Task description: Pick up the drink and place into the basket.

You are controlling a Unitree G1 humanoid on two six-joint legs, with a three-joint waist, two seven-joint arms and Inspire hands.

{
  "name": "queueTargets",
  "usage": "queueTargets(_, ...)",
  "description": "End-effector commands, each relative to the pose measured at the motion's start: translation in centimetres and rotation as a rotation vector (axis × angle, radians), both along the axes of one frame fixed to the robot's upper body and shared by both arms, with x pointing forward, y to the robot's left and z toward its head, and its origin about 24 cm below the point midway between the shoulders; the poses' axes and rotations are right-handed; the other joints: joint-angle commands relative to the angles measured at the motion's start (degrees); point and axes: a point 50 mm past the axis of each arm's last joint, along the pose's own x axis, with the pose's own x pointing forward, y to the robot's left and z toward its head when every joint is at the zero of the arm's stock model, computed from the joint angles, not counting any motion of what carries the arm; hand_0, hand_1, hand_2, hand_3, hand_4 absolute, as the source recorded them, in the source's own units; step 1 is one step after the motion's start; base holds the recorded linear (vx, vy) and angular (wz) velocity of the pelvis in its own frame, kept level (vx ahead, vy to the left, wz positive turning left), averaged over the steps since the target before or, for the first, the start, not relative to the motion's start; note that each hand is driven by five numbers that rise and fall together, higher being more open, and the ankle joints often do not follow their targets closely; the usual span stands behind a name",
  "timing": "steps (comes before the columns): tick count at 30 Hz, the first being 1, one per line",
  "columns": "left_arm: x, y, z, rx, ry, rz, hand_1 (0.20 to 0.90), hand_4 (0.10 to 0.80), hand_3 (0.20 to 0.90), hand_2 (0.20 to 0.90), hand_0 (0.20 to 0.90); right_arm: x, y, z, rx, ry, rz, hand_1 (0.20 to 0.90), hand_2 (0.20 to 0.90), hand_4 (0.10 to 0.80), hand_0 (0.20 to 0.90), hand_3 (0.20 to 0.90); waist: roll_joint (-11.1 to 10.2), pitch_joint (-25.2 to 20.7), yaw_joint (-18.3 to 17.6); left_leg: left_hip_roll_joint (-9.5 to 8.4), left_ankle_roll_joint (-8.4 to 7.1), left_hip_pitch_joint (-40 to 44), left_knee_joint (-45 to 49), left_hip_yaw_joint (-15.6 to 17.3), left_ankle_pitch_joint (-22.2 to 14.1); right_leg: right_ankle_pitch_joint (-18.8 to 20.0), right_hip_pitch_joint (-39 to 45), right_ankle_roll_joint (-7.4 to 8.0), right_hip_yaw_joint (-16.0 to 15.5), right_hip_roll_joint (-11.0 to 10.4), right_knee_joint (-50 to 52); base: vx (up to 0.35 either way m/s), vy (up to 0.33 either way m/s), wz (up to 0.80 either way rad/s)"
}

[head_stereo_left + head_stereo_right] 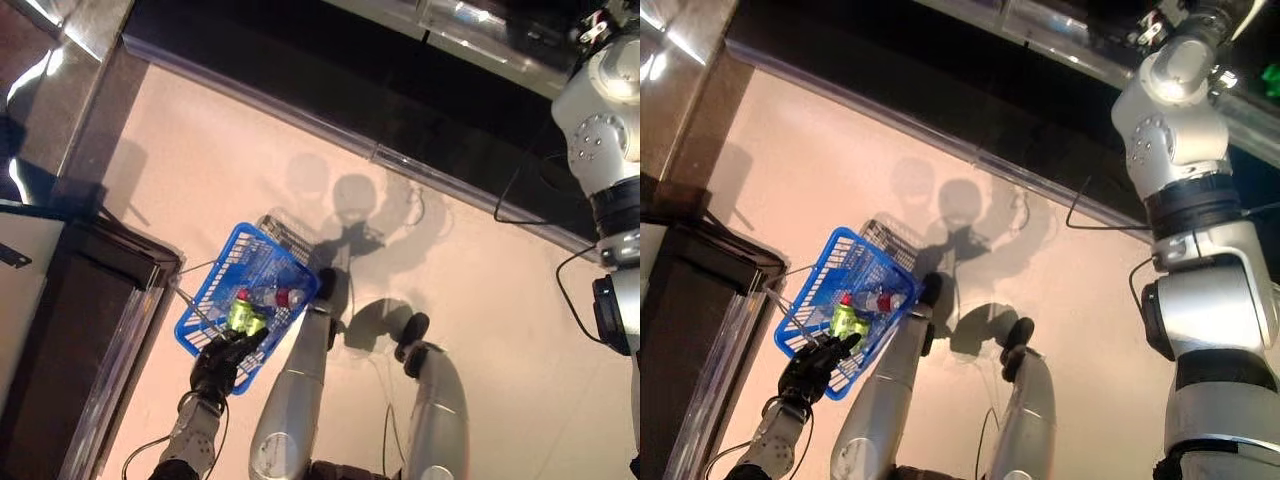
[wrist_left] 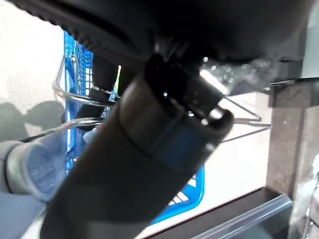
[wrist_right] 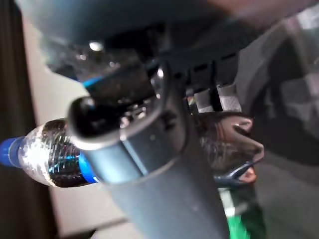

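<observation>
The blue basket hangs low at the left, off the pale floor. My left hand is shut on its thin wire handles. In the basket lie a green drink and a clear bottle with a red cap. My right arm is raised at the right, up toward the dark shelf. In the right wrist view my right hand has its fingers curled round a clear bottle with a blue cap and blue label.
A dark cabinet with a glass front stands close on the left of the basket. A dark shelf base with a clear rail runs across the far side. The held bottle's shiny base and something green show by my right hand.
</observation>
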Motion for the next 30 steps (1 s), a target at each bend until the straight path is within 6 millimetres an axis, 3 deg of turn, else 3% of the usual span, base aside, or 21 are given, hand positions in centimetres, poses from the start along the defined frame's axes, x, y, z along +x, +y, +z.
queueTargets(1,-1.6,4.9,2.3,0.120,-0.147,0.077,0.300,0.100,0.200,0.300,0.300,-7.6,0.8,9.6,-0.179,-0.499,-0.004,0.300,0.300,0.100,0.300,0.200,-0.59,-1.32,1.54,-1.77,2.06,8.03,-0.22,-0.24,-6.39,3.05,6.61,-1.98,-3.73,1.44,-5.31,-0.102,-0.008,0.09)
queueTargets(10,-1.7,3.8,1.2,0.099,-0.123,0.102,0.300,0.100,0.200,0.300,0.300,-7.5,1.9,4.8,-0.236,-0.432,0.106,0.300,0.300,0.100,0.300,0.200,-1.56,-3.19,0.86,-1.31,0.95,16.74,-6.22,-0.63,-4.42,2.86,16.20,-2.13,-5.61,1.23,-10.83,-0.015,-0.024,0.07)
queueTargets(17,-2.6,3.0,0.2,0.104,-0.076,0.130,0.300,0.100,0.200,0.300,0.300,-7.4,1.7,-1.5,-0.253,-0.341,0.161,0.300,0.300,0.100,0.300,0.200,-2.76,-6.23,-0.49,-0.30,0.29,21.87,-9.49,-0.74,-4.19,2.69,21.89,-2.34,-5.87,2.07,-14.34,0.021,-0.028,0.05)
queueTargets(23,-3.3,2.7,-0.4,0.103,-0.040,0.161,0.300,0.100,0.200,0.300,0.300,-8.1,1.1,-4.8,-0.228,-0.304,0.194,0.300,0.300,0.100,0.300,0.200,-3.35,-8.54,-1.88,0.68,-0.05,24.67,-12.37,-0.17,-3.64,3.27,25.00,-2.22,-5.77,2.68,-17.34,0.013,-0.012,0.01)
queueTargets(29,-4.4,2.6,-1.0,0.082,-0.015,0.219,0.300,0.100,0.200,0.300,0.300,-9.4,1.9,-10.0,-0.203,-0.203,0.358,0.300,0.300,0.100,0.300,0.200,-4.11,-12.57,-4.57,1.84,-0.54,29.23,-15.06,1.09,-3.81,3.38,29.25,-2.10,-4.24,3.81,-20.22,0.047,-0.013,-0.05)
queueTargets(30,-4.5,2.4,-1.0,0.072,-0.027,0.229,0.300,0.100,0.200,0.300,0.300,-9.9,2.1,-11.8,-0.187,-0.166,0.413,0.300,0.300,0.100,0.300,0.200,-4.24,-13.80,-5.20,2.16,-0.66,30.54,-15.86,1.45,-3.80,3.37,30.32,-2.01,-3.79,4.11,-20.84,0.066,-0.004,-0.09)
